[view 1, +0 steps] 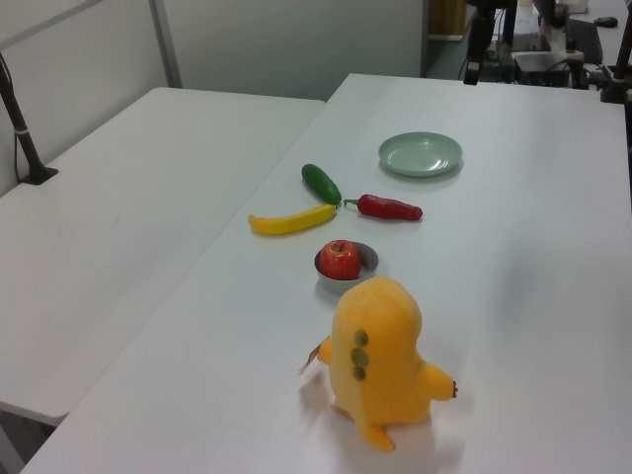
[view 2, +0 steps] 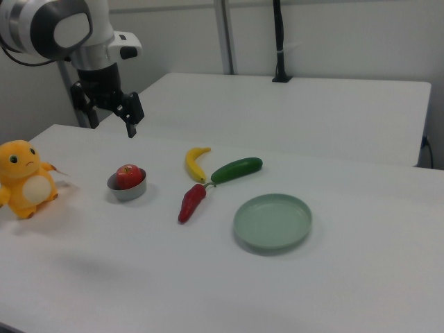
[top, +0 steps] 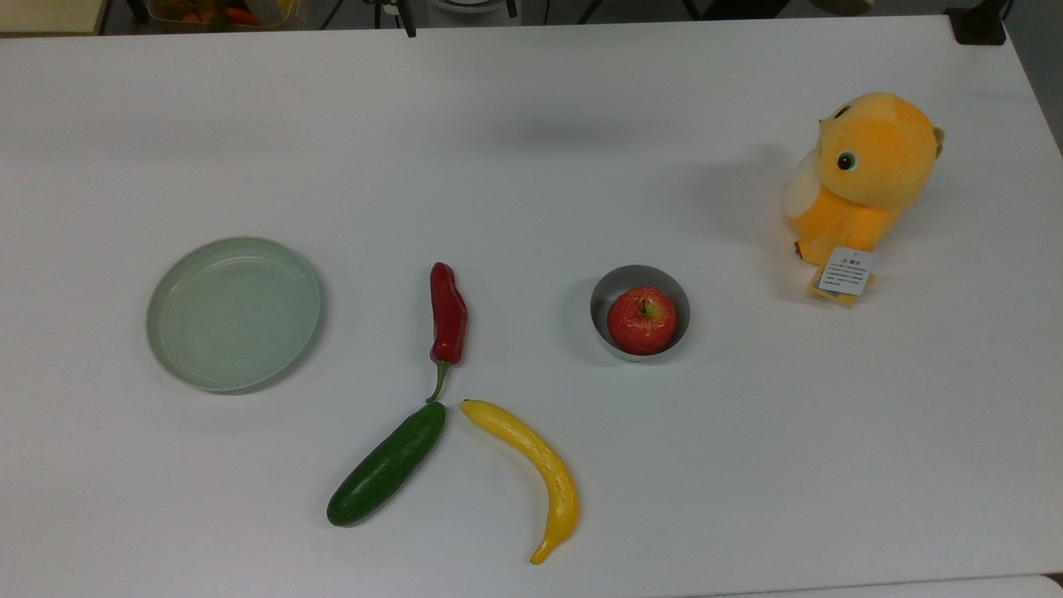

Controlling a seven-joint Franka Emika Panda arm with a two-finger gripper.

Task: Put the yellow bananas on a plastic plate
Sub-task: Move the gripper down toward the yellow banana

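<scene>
The gripper [view 2: 111, 114] is hanging high over the table [top: 531, 149], its jaws standing apart with nothing between them, up above the bowl [view 2: 127, 189] in the right view and well away from the fruit. The arm above it is running out of the right view's top left corner, so its base is cut off.

The banana [top: 531, 469] is lying flat on the table at the near edge in the top view, its far tip just beside the cucumber [top: 387, 475] and the stem of the chili [top: 448, 316], without clearly touching either. The plate [top: 234, 313] is sitting empty, well apart to the top view's left.

The banana looks to me like a light, stiff toy with a smooth, rather slippery skin. I would take it across the thick middle of the curve, where the jaws can close squarely and stay clear of the cucumber; the pointed ends would likely slip or swing.

An apple [top: 641, 321] is filling the bowl, and a plush toy [top: 864, 178] is standing far right in the top view. Whether the banana is rocking on its curve is hard to tell.
</scene>
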